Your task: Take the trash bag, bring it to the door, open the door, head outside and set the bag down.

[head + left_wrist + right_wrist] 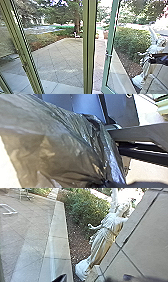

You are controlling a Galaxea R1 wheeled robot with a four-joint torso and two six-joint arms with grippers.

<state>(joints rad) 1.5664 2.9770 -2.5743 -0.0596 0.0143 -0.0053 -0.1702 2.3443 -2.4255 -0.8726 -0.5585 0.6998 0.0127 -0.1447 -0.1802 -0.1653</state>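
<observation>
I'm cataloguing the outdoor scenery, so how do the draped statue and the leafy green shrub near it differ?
Colour: the statue is whitish with tan areas, while the shrub is green.
Shape: the statue is a human figure with an outstretched arm; the shrub is a rounded, spreading mass.
Surface: the statue has long folds of drapery, the shrub dense leaves.
Shared: both are outdoors beside the brown mulch bed.
</observation>
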